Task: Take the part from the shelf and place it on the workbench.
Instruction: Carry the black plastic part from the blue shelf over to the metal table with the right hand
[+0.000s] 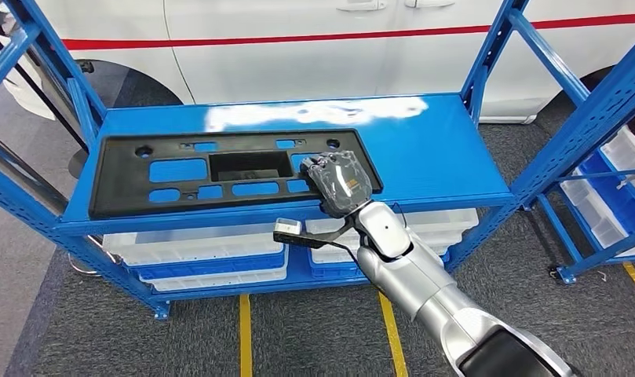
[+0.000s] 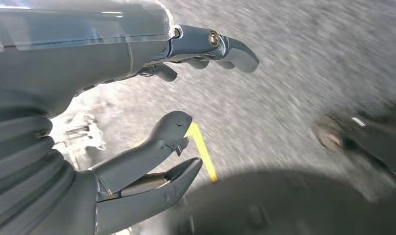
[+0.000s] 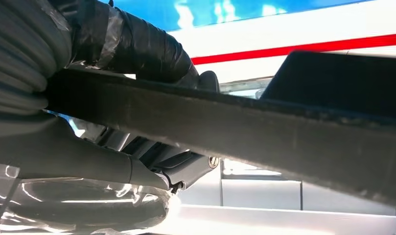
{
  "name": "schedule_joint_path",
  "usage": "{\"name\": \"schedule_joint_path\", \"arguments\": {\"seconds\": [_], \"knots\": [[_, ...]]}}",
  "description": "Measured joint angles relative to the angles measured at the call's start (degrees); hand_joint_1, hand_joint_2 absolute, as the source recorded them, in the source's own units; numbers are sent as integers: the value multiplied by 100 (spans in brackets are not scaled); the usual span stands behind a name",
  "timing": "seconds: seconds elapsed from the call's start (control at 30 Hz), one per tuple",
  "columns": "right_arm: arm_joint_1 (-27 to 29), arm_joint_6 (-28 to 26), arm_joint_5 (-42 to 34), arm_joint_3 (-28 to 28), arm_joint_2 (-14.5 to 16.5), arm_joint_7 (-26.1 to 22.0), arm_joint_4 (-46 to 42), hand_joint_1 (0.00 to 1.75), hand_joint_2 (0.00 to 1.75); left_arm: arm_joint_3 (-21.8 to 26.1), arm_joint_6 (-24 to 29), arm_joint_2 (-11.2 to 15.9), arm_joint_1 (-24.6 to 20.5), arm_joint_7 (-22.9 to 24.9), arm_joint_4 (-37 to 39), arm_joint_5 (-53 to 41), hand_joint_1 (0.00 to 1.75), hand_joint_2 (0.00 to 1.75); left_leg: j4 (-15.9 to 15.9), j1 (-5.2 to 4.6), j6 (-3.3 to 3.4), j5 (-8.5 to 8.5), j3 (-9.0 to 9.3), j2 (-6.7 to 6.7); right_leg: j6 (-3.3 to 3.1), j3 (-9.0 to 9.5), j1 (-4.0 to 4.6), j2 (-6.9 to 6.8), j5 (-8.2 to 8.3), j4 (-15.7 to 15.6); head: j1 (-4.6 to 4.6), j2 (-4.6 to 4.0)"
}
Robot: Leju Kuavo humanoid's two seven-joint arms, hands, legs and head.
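A long black plastic part with several cut-outs is held up above the blue shelf in the head view. My right hand rests over the part's right end, near the shelf's front edge. In the right wrist view the part's edge runs between the thumb on one side and the fingers on the other, so the hand grips it. In the left wrist view my left hand hangs over the grey floor, its fingers apart and holding nothing.
White bins stand on the shelf level below. A white car with a red stripe is close behind the rack. Another blue rack with bins stands to the right. Yellow lines mark the grey floor in front.
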Motion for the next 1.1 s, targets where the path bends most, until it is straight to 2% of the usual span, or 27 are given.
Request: {"name": "schedule_joint_path", "arguments": {"seconds": [0.03, 0.07, 0.13, 0.17, 0.2, 0.23, 0.27, 0.33, 0.37, 0.43, 0.47, 0.5, 0.53, 0.57, 0.6, 0.63, 0.7, 0.73, 0.77, 0.83, 0.87, 0.9, 0.97, 1.0, 1.03, 1.07, 1.1], "knots": [[-36, -17, -44, 0, 45, -16, 71, 168, 175, 2, 54, -7, 0, 50, 0, -17, 0, 175, 12, -12, 2, 54, -80, -1, -6, 43, 2, 0, 18, 151, -1, 0], [-67, -32, -88, 0, 73, -39, 130, 168, 175, 3, 99, -17, 1, 84, 0, -28, 0, 175, 28, -23, 0, 104, -157, -7, -25, 182, 10, 1, 136, 95, -1, 1], [-135, -45, -153, 0, 114, -83, 221, 168, 175, 3, 144, -46, 2, 105, 0, -45, 0, 175, 63, -43, -19, 197, -287, -25, -118, 719, 50, 2, 366, -564, -2, 0], [-170, -44, -175, 0, 132, -92, 247, 168, 175, 3, 146, -62, 0, 104, 0, -55, 0, 175, 77, -55, -38, 241, -335, -30, -166, 1003, 74, -2, 373, -1000, -2, 0], [-198, -43, -193, 0, 149, -94, 268, 168, 175, 3, 143, -73, 1, 103, 0, -67, 0, 175, 75, -57, -67, 290, -362, -30, -203, 1201, 100, -6, 356, -1324, -3, 0], [-225, -48, -216, 0, 162, -97, 287, 168, 175, 3, 139, -81, 2, 104, 0, -78, 0, 175, 63, -49, -101, 341, -377, -27, -227, 1306, 124, -9, 322, -1525, -3, 0], [-248, -59, -243, 0, 170, -109, 306, 168, 175, 3, 135, -85, 5, 105, 0, -85, 0, 175, 41, -43, -137, 398, -385, -24, -238, 1324, 139, -12, 340, -1605, -2, 0], [-283, -86, -304, 0, 179, -150, 359, 168, 175, 5, 133, -85, 13, 106, 0, -90, 0, 175, 22, -32, -205, 423, -417, -32, -303, 1269, 117, -28, 475, -1672, -1, 1], [-293, -96, -329, 0, 189, -174, 387, 168, 175, 8, 134, -84, 13, 105, 0, -90, 0, 175, 104, -28, -235, 296, -464, -38, -351, 1219, 97, -40, 556, -1709, -3, 1], [-302, -101, -366, 0, 218, -201, 435, 168, 175, 16, 137, -82, 8, 107, 0, -88, 0, 175, 610, 3, -294, -241, -626, -46, -412, 1071, 76, -58, 719, -1745, -4, 1], [-303, -100, -385, 0, 231, -204, 454, 168, 175, 20, 137, -81, 5, 111, 0, -86, 0, 175, 997, 20, -324, -520, -716, -45, -422, 976, 75, -57, 792, -1740, -5, 0], [-301, -98, -402, 0, 239, -204, 476, 168, 175, 22, 138, -80, 4, 115, 0, -85, 0, 175, 1364, 34, -355, -690, -776, -44, -413, 879, 75, -60, 862, -1730, -5, 0], [-299, -98, -419, 0, 244, -206, 503, 168, 175, 25, 138, -79, 5, 120, 0, -84, 0, 175, 1615, 47, -381, -719, -778, -43, -401, 781, 73, -65, 928, -1716, -5, 1], [-297, -100, -430, 0, 245, -212, 529, 168, 175, 27, 138, -76, 6, 122, 0, -83, 0, 175, 1691, 59, -402, -621, -697, -42, -384, 683, 69, -71, 990, -1695, -6, 1], [-296, -103, -440, 0, 246, -225, 557, 168, 175, 28, 138, -73, 7, 123, 0, -83, 0, 175, 1549, 72, -418, -453, -509, -41, -363, 583, 61, -77, 1045, -1665, -6, 1], [-298, -106, -449, 0, 247, -240, 581, 168, 175, 29, 138, -70, 6, 123, 0, -83, 0, 175, 1240, 87, -428, -322, -237, -41, -337, 491, 54, -81, 1094, -1627, -6, 1], [-305, -110, -480, 0, 255, -278, 612, 168, 175, 30, 138, -66, -1, 114, 0, -83, 0, 175, 426, 79, -411, -373, 356, -54, -273, 345, 55, -80, 1179, -1549, -6, 1], [-307, -108, -498, 0, 260, -293, 624, 168, 175, 30, 138, -64, -1, 109, 0, -83, 0, 175, 152, 66, -383, -464, 516, -64, -238, 312, 59, -81, 1224, -1530, -5, 1], [-309, -105, -517, 0, 265, -307, 634, 168, 175, 31, 138, -64, 0, 104, 0, -83, 0, 175, 10, 45, -343, -533, 578, -74, -203, 295, 61, -81, 1275, -1530, -5, 2], [-311, -99, -545, 0, 267, -328, 654, 168, 175, 32, 138, -67, 2, 102, 0, -84, 0, 175, -16, 43, -243, -461, 512, -64, -132, 278, 50, -73, 1343, -1544, -4, 2], [-312, -98, -555, 0, 262, -334, 662, 168, 175, 32, 134, -69, -4, 102, 0, -87, 0, 175, -20, 49, -186, -397, 473, -48, -105, 242, 44, -61, 1258, -1491, -2, 2], [-311, -92, -567, 0, 247, -338, 667, 168, 175, 32, 130, -72, -11, 98, 0, -97, 0, 175, -32, 58, -131, -322, 419, -32, -85, 179, 40, -47, 1057, -1333, -1, 1], [-289, -45, -603, 0, 184, -342, 639, 168, 175, 32, 119, -75, -19, 84, 0, -121, 0, 175, -35, 54, -65, -177, 261, -18, -67, -2, 35, -29, 453, -701, 0, 1], [-262, 0, -626, 0, 131, -341, 593, 168, 175, 32, 115, -75, -18, 72, 0, -131, 0, 175, -26, 44, -55, -110, 167, -18, -61, -79, 35, -25, 220, -318, -1, 1], [-225, 49, -645, 0, 70, -341, 528, 168, 175, 32, 110, -76, -14, 61, 0, -133, 0, 175, -15, 31, -53, -46, 72, -18, -61, -105, 38, -24, 123, -23, -1, 1], [-187, 102, -658, 0, 7, -342, 451, 168, 175, 32, 105, -76, -7, 49, 0, -133, 0, 175, 2, 18, -54, 13, -23, -19, -72, -57, 43, -23, 151, 121, -2, 1], [-153, 154, -666, 0, -55, -344, 360, 168, 175, 32, 100, -76, 1, 38, 0, -134, 0, 175, 22, 4, -59, 68, -119, -20, -96, 88, 52, -21, 274, 69, -2, 1]]}}
